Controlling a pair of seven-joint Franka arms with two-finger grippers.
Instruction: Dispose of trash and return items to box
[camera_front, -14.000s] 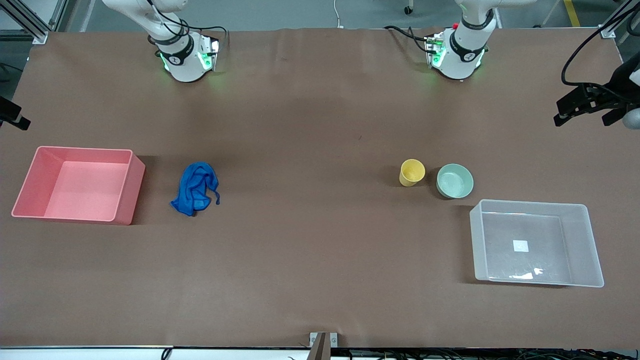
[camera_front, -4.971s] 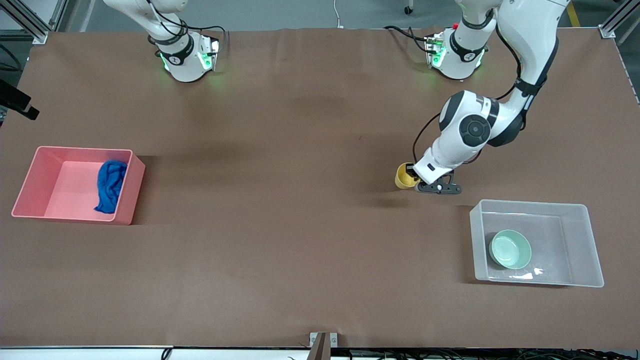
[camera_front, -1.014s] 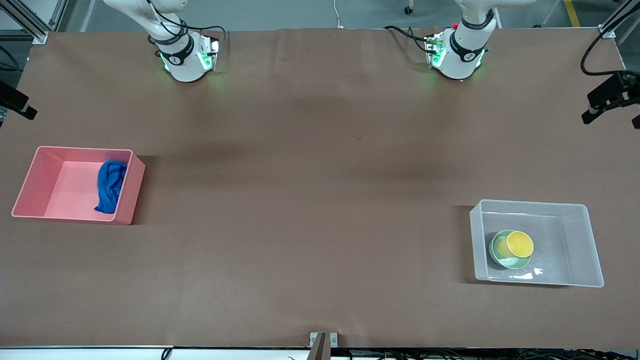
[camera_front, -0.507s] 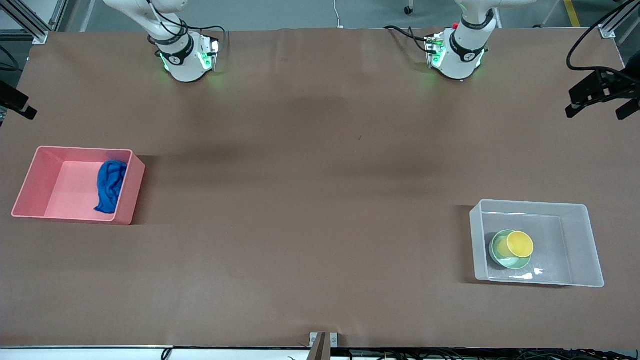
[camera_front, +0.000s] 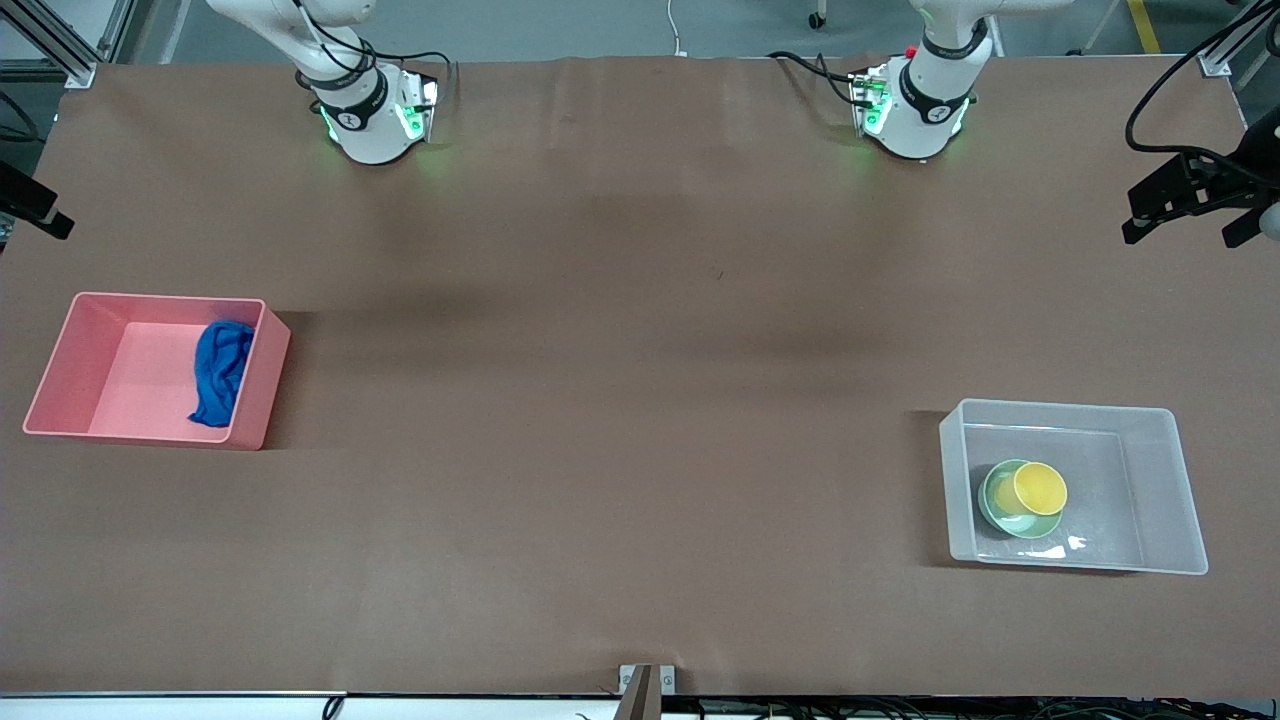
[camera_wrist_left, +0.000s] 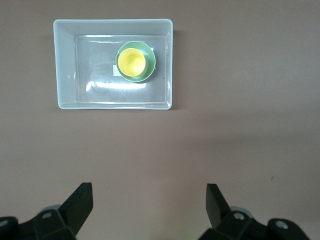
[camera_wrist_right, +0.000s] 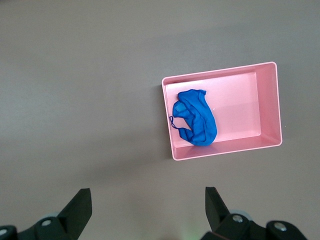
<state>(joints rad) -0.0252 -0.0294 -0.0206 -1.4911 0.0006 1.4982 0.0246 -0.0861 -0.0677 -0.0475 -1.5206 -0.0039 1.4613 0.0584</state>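
The royal-blue rag (camera_front: 220, 372) lies in the pink bin (camera_front: 250, 400); it also shows in the right wrist view (camera_wrist_right: 195, 117). The yellow cup (camera_front: 1040, 488) stands in the mint-green bowl (camera_front: 992, 503), inside the clear box (camera_front: 1110, 490). The left wrist view shows the cup (camera_wrist_left: 132, 61), the bowl (camera_wrist_left: 149, 70) and the box (camera_wrist_left: 95, 55). My left gripper (camera_front: 1190, 205) is open and empty, high over the left arm's end of the table. My right gripper (camera_front: 30, 205) is open and empty, high over the right arm's end of the table. Both also show in their wrist views: left gripper (camera_wrist_left: 149, 205), right gripper (camera_wrist_right: 148, 205).
The two arm bases (camera_front: 370, 110) (camera_front: 915, 105) stand along the edge of the brown table farthest from the front camera. The pink bin (camera_wrist_right: 240, 115) is at the right arm's end, the clear box at the left arm's end.
Since the oldest frame the rag went into the pink bin, and the bowl and cup into the clear box. In the last second only the left gripper shifted slightly at the table's end.
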